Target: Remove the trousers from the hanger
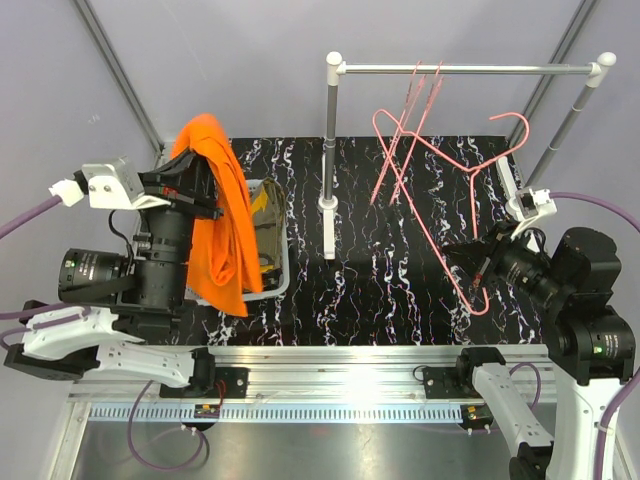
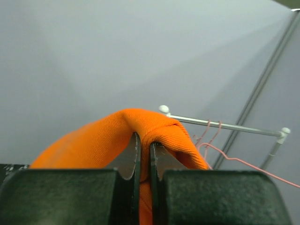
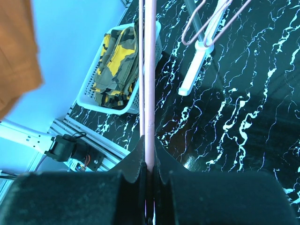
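The left claw (image 2: pixel 145 140), clenched on the orange trousers (image 1: pixel 225 230) over the basket (image 1: pixel 283 250) at the worktop's (image 1: pixel 400 290) left edge, should lower them before letting go, while the right claw (image 3: pixel 149 147), gripping the bare hanger (image 3: pixel 150 84), keeps clear.

Occlusion notes, all three views.

Top view: orange trousers (image 1: pixel 215 220) plus the left arm cover most of the basket (image 1: pixel 282 262); its contents show only as a strip of olive and yellow cloth, too little to identify. The left gripper (image 2: pixel 145 157) fingertips are buried under the cloth there. Left wrist: cloth drops behind the gripper body and off the bottom edge, hanging length not visible. Right wrist: orange cloth is just a blurred patch cut by the top and left edges. The pinched hanger wire (image 3: pixel 150 84) and rack post (image 3: pixel 193 68) both exit the top edge. The wire crosses the camouflage trousers (image 3: pixel 115 65); anything under them can't be told.
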Controlling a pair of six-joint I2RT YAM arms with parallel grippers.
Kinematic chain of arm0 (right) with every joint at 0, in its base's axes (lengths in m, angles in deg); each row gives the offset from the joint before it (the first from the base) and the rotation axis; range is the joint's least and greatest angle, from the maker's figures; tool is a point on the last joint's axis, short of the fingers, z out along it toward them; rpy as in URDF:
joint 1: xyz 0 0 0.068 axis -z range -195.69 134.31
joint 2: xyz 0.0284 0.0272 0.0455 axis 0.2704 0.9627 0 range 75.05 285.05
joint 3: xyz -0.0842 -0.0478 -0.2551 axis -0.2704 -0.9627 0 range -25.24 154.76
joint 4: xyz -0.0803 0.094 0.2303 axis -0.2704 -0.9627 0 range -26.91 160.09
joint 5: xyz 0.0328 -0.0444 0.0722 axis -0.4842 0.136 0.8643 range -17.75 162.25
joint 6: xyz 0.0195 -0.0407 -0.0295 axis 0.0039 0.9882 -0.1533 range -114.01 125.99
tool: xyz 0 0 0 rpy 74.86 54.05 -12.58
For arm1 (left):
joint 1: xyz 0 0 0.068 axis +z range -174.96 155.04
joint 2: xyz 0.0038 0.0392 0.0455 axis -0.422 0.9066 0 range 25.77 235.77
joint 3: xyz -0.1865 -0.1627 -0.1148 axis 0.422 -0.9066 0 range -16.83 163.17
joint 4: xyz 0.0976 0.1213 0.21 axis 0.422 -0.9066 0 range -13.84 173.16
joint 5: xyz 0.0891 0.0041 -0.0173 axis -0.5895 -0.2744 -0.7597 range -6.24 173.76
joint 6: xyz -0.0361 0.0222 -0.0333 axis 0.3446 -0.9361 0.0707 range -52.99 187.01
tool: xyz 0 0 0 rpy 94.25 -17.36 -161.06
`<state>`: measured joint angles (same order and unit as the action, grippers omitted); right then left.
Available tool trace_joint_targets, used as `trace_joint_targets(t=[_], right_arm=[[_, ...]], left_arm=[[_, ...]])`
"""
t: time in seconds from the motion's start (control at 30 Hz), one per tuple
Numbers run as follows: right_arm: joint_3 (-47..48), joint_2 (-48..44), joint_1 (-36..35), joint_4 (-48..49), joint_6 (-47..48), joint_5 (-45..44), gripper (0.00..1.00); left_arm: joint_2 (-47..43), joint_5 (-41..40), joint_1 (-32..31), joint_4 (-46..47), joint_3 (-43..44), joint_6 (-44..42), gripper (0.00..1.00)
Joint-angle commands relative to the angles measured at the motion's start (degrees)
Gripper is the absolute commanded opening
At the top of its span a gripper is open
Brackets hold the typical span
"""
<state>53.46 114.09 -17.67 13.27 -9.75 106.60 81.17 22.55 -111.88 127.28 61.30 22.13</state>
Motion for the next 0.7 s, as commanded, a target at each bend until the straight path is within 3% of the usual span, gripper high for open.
trace_joint_targets(t=[0.0,0.07,0.17,0.27,0.4,0.53,0.67], right_arm=[[1.5,-0.6,0.1,3.2,0.6,-0.8,0.00],[2.4,-0.8,0.1,3.2,0.6,-1.3,0.00],[3.6,-0.9,0.1,3.0,0.7,-1.7,0.00],[4.0,-0.8,0.1,3.1,0.6,-1.8,0.00],[4.2,-0.9,0.1,3.5,0.4,-2.4,0.00],[4.4,-0.5,0.1,3.6,0.3,-2.3,0.00],[4.4,-0.6,0.1,4.0,-0.2,-2.1,0.00]], left_arm=[[1.2,0.8,0.9,8.2,4.5,-9.2,0.00],[2.4,-2.2,4.1,9.8,4.5,-15.2,0.00],[2.4,-6.1,12.3,4.6,3.4,-15.6,0.00],[-0.2,-8.1,20.2,-5.9,1.0,-8.9,0.00],[-5.3,-7.5,27.5,-24.9,-0.7,6.3,0.00],[-8.7,-6.2,31.3,-33.6,-0.9,11.6,0.00],[-9.5,-7.2,32.3,-37.1,-1.2,11.2,0.00]])
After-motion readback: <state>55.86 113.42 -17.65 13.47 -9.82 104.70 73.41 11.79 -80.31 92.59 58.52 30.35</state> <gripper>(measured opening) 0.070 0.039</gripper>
